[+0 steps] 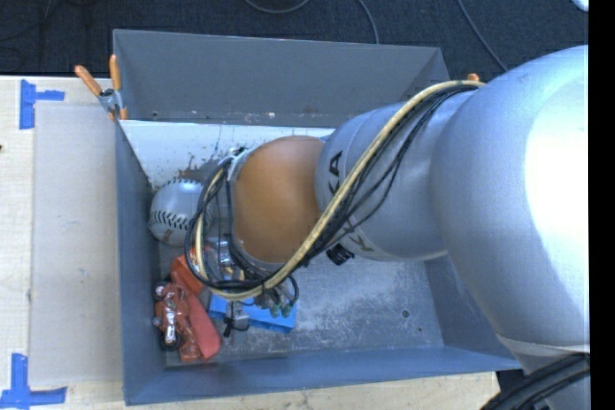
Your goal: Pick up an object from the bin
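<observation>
Object closest to my claw (231, 291): a flat blue piece (267, 316). It lies on the bin floor directly under the claw and pokes out past it toward the lower right of the view. I cannot tell whether the claw is spread, pressed together or pinching anything, because my orange wrist cover (274, 197) and a loop of cables (252, 281) sit over it.

Just left of the claw, close beside the blue piece, a long red-orange thing (195, 320) lies slanted on the floor. I cannot tell whether the two touch. A small silvery metal part (169, 314) rests against its left side, further from the claw.

Up and to the left of the claw sits a grey baseball (176, 211) with stitched seams. It is near the bin's left wall, and its right side is hidden behind my cables and cover.

To the claw's right, the floor of the grey bin (384, 302) is dusted with pale specks, and my arm crosses above it.
</observation>
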You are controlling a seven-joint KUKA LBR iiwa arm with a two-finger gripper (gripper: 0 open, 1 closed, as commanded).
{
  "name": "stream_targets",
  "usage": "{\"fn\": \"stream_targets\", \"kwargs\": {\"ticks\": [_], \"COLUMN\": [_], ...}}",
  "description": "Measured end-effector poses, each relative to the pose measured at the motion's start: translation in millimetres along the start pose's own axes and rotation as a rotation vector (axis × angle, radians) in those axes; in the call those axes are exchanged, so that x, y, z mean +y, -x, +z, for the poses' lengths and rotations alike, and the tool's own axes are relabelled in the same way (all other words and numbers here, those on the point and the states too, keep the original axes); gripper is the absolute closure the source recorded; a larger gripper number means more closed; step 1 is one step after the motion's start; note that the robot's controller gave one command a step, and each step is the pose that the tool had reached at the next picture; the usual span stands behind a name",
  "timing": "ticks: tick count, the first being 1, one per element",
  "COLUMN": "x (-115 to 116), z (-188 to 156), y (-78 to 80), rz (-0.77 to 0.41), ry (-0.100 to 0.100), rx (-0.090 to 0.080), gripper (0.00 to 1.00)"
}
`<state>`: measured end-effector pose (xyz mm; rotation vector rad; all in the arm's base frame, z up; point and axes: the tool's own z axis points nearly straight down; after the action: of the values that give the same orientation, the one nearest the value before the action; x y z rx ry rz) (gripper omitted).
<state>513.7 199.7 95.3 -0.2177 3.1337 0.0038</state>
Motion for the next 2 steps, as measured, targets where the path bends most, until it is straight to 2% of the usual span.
{"fn": "stream_targets", "kwargs": {"ticks": [1,2], "x": [-13.7,-40.2], "z": [9.3,3.1], "y": [-9.2,-1.5], "rz": [0.157,0.095], "ry": [0.000,-0.002], "rx": [-0.001,0.006], "gripper": [0.00,0.00]}}
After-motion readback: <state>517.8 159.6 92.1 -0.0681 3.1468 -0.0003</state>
